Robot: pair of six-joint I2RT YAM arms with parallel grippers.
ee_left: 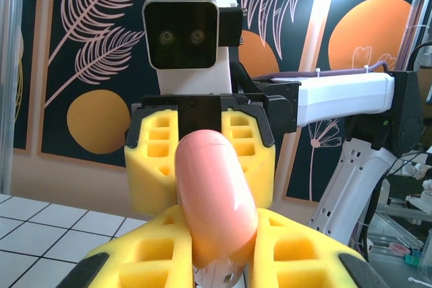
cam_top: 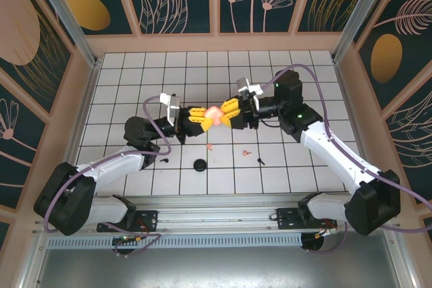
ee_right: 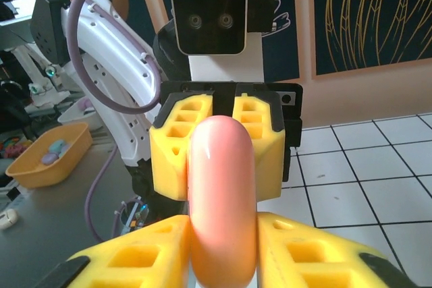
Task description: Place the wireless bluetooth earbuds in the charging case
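Both left gripper and right gripper clamp the pink charging case.

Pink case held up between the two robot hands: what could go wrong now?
The case hangs above the table, pinched between the left gripper and right gripper. It looks smooth and round, so it might slip and fall. If the arms pull unevenly, it could twist out of one grip. The earbuds lie on the table nearby; a falling case might scatter them.
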